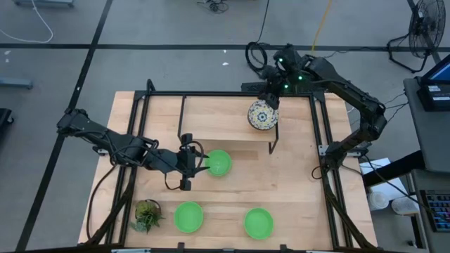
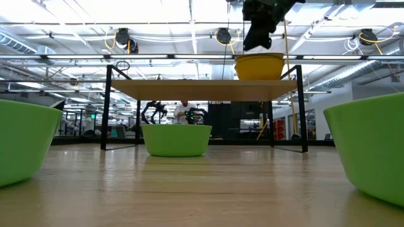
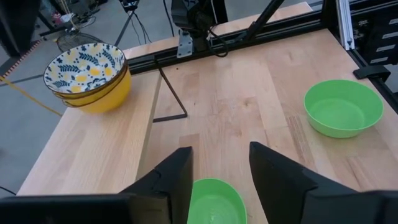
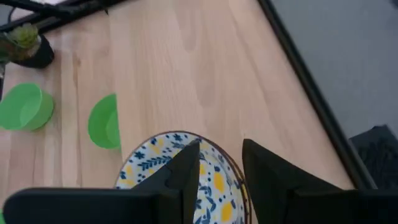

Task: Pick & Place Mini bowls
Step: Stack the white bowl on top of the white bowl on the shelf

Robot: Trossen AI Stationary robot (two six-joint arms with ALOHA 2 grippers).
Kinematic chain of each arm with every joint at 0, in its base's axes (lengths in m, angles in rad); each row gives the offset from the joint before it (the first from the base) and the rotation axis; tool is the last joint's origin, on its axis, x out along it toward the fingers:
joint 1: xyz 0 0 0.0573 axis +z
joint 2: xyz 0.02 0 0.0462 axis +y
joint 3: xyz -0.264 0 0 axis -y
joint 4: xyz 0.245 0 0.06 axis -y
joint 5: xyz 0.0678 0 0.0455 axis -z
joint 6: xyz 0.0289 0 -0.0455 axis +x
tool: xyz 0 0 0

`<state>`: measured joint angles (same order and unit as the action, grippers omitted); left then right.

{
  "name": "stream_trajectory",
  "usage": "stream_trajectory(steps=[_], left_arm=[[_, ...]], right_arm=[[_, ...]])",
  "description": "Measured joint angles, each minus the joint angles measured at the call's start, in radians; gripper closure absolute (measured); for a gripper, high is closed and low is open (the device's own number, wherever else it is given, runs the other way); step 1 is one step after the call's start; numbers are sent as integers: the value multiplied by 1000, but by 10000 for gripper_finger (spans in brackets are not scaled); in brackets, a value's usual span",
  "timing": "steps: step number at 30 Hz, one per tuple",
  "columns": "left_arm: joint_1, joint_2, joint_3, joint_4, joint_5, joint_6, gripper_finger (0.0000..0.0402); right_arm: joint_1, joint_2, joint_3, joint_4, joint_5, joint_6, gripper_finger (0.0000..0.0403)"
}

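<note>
Green bowl [image 1: 219,163], frame middle | left gripper [image 1: 199,162] open above its rim | right gripper [image 1: 269,100] pinching flowery bowl stack [image 1: 263,115], upper right

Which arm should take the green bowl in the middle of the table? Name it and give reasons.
Left. The left gripper is already over the middle green bowl, with its open fingers well above the rim. The right gripper is far off, above the stacked floral bowls.

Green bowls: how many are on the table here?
3. One green bowl sits mid-table below the left gripper; two more lie along the near edge, one beside the potted plant, one further right. None appears hidden.
</note>
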<state>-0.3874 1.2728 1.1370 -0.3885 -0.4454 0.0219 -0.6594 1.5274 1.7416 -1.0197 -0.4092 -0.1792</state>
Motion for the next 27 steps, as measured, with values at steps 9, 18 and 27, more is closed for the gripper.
stream_trajectory(steps=[9,18,27], left_arm=[[0,0,0,0,0,0,222],[0,0,0,0,1,0,240],[0,0,0,1,1,0,246]], right_arm=[[3,-161,-49,8,-7,-91,308],[4,-482,-540,606,-66,-149,398],[-28,-592,-1048,1298,-120,-92,402]])
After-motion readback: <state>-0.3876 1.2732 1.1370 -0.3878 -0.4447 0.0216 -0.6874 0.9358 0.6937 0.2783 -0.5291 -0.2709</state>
